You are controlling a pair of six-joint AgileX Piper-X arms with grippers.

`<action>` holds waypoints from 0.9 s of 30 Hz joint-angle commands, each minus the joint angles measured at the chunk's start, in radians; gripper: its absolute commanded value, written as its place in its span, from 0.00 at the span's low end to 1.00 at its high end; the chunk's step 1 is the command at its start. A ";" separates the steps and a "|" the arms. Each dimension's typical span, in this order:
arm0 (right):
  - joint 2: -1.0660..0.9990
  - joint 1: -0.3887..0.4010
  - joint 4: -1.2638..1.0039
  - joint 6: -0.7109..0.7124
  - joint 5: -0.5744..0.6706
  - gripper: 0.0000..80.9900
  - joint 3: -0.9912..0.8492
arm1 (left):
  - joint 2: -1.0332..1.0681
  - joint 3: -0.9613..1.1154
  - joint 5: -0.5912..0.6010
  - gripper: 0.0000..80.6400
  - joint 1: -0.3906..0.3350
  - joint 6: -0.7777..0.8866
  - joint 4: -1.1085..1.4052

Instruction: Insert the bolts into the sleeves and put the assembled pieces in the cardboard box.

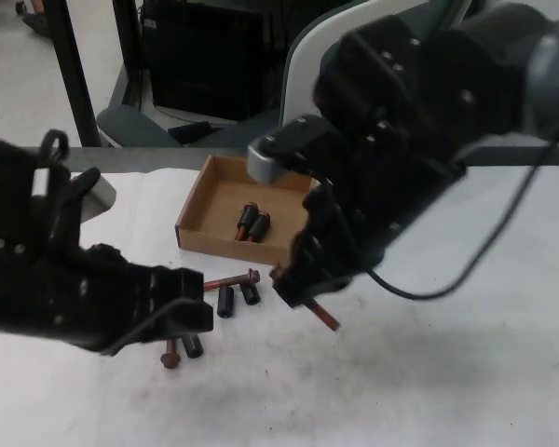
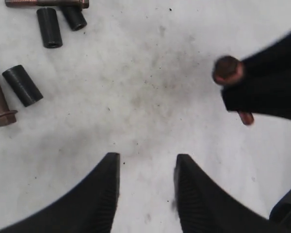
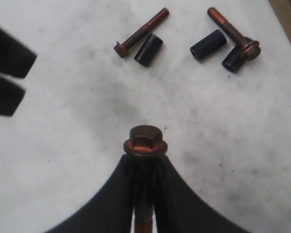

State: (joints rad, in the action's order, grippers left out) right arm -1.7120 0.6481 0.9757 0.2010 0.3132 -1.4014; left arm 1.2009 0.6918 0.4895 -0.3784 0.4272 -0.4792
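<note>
Bench [image 1: 447, 372], box [image 1: 214, 240], right end effector [image 3: 144, 165] gripping bolt [image 3: 145, 141]

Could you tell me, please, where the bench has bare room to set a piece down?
Bare: the white bench to the right of the right gripper, which holds a copper-coloured bolt; inside the brown cardboard box, left of its two pieces. Crowded: before the box, with loose bolts and black cylindrical sleeves.

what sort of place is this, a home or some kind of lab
Probably a robotics lab or workshop, not a home: two black robot arms hang over a white bench, loose bolts and sleeves lie beside a cardboard box, and a chair stands behind.
</note>
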 commanded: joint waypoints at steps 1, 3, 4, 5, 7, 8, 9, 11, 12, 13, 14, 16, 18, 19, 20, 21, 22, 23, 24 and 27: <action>0.108 -0.004 -0.051 -0.004 0.038 0.00 0.100 | 0.046 0.043 -0.018 0.49 -0.004 0.021 -0.016; 0.156 -0.004 -0.095 -0.034 0.049 0.00 0.155 | 0.083 0.075 -0.025 0.49 -0.004 0.021 -0.040; 0.181 -0.004 -0.122 -0.051 0.051 0.00 0.184 | 0.105 0.089 -0.030 0.49 -0.004 0.021 -0.053; 0.204 -0.004 -0.149 -0.065 0.051 0.00 0.213 | 0.126 0.108 -0.042 0.49 -0.004 0.021 -0.069; 0.257 -0.004 -0.190 -0.074 0.056 0.00 0.259 | 0.170 0.147 -0.064 0.49 -0.004 0.021 -0.096; 0.283 -0.004 -0.211 -0.080 0.072 0.00 0.285 | 0.188 0.165 -0.069 0.49 -0.004 0.021 -0.103; 0.302 -0.002 -0.225 -0.088 0.085 0.00 0.300 | 0.212 0.190 -0.073 0.49 -0.004 0.021 -0.115; 0.348 -0.002 -0.257 -0.090 0.105 0.00 0.332 | 0.255 0.231 -0.077 0.49 -0.004 0.019 -0.133; 0.370 0.000 -0.272 -0.090 0.105 0.00 0.345 | 0.280 0.254 -0.078 0.49 -0.004 0.018 -0.146; 0.389 0.000 -0.284 -0.090 0.108 0.00 0.354 | 0.306 0.276 -0.081 0.49 -0.004 0.019 -0.156; 0.408 0.000 -0.300 -0.090 0.120 0.00 0.364 | 0.331 0.293 -0.085 0.49 -0.004 0.019 -0.165; 0.440 0.000 -0.336 -0.106 0.141 0.00 0.381 | 0.380 0.336 -0.102 0.49 -0.004 0.012 -0.187; 0.472 0.000 -0.376 -0.119 0.161 0.00 0.398 | 0.419 0.373 -0.105 0.47 -0.004 0.010 -0.201; 0.483 0.000 -0.398 -0.123 0.166 0.00 0.405 | 0.437 0.387 -0.105 0.46 -0.004 0.010 -0.206; 0.497 0.000 -0.419 -0.132 0.169 0.00 0.412 | 0.462 0.407 -0.105 0.45 -0.004 0.009 -0.218; 0.510 0.000 -0.441 -0.136 0.178 0.00 0.418 | 0.485 0.426 -0.105 0.45 -0.004 -0.001 -0.230; 0.522 0.000 -0.459 -0.139 0.189 0.00 0.424 | 0.506 0.446 -0.105 0.45 -0.004 -0.012 -0.245; 0.533 0.000 -0.480 -0.147 0.206 0.00 0.430 | 0.524 0.461 -0.106 0.45 -0.004 -0.020 -0.256; 0.544 0.000 -0.503 -0.155 0.220 0.00 0.438 | 0.545 0.479 -0.106 0.45 -0.004 -0.033 -0.269; 0.573 0.000 -0.548 -0.158 0.231 0.00 0.460 | 0.602 0.538 -0.143 0.45 -0.004 -0.055 -0.308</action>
State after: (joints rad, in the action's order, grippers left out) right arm -1.1773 0.6481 0.4927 0.0534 0.5150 -0.9607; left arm 1.7556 1.1700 0.3948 -0.3784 0.4110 -0.7459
